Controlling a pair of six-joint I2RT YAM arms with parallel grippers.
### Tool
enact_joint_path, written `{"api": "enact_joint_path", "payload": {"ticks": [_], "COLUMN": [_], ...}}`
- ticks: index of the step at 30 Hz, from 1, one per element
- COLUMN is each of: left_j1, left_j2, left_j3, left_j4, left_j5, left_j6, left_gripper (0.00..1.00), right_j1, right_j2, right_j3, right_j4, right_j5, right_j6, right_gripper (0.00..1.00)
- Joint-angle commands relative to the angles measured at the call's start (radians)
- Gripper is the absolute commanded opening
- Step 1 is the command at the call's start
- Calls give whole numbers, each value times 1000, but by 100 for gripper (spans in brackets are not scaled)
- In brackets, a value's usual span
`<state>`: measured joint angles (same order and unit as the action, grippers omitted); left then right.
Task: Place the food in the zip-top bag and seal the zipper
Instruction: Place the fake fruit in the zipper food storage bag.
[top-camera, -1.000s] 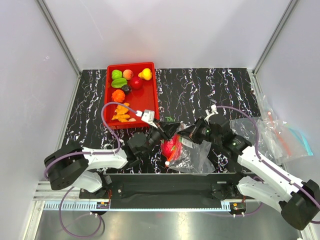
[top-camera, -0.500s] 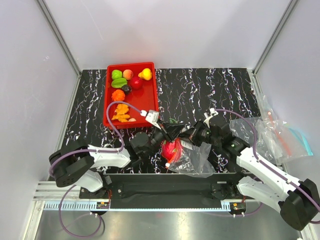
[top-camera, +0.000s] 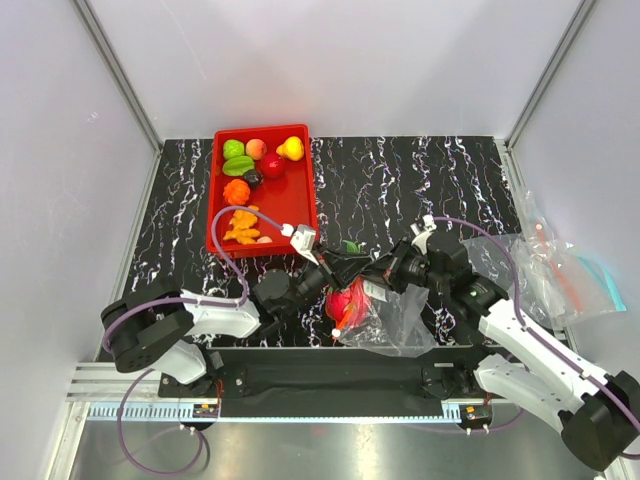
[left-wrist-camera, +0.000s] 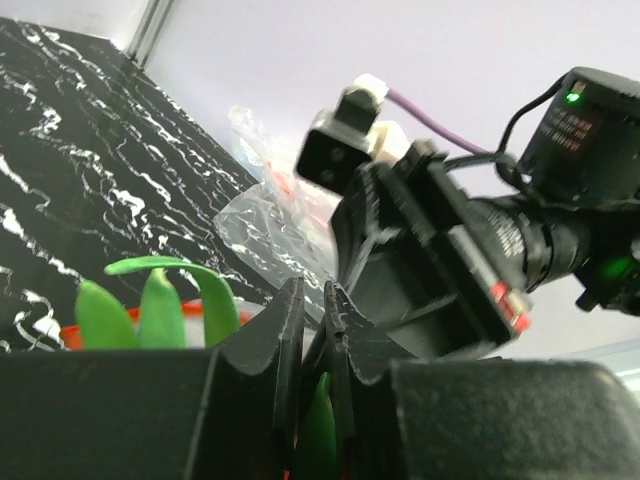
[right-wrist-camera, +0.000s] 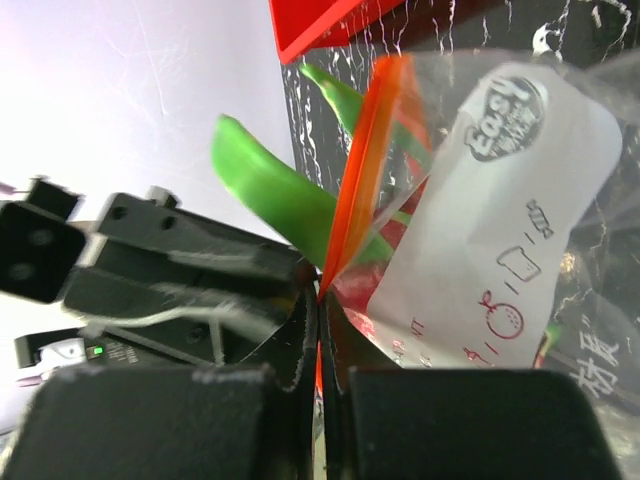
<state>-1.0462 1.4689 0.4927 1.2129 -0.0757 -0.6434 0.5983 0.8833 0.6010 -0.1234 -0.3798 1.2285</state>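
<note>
**Operator:** While the right gripper (right-wrist-camera: 318, 300) is clamped on the zipper (right-wrist-camera: 365, 150), what does the other arm hold?

**Technician:** Jaws nearly together, the left gripper (left-wrist-camera: 313, 300) pinches a green leaf (left-wrist-camera: 318, 430) of the magenta food piece (top-camera: 343, 298). It sits at the mouth of the zip-top bag (top-camera: 395, 318), near centre. The film looks limp, so hold the stiffer strip. The glossy toy may slip.

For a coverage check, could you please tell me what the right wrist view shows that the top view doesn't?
Right wrist only: print on the bag's white label, right jaws shut on the orange zipper. Top only: toy food in the red tray, spare bags. Both: the bag and green leaves of the toy fruit.
</note>
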Motion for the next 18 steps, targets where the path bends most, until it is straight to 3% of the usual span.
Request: {"api": "enact_joint_path", "payload": {"ticks": [1,3,11,18], "left_j1": [-6,-6,-6,-15], "left_j2": [-22,-36,-10,34], "left_j3": [-49,-72,-121,-60], "left_j4": [149,136,132,189], "left_j5": [-38,-73,-122,-72], "left_j6": [-25,-33,-140,-205], "left_gripper": [1,5,3,3], "right_j1": [-38,-51,-86,-86], "right_j2": [-59,-70,-86,-60], "right_j3": [40,33,10,-36], "right_j4": [4,-8,8,76], "right_j5": [-28,-31,-56,-77], "right_j6": [0,-1,9,40], "right_gripper": [0,0,0,0]}}
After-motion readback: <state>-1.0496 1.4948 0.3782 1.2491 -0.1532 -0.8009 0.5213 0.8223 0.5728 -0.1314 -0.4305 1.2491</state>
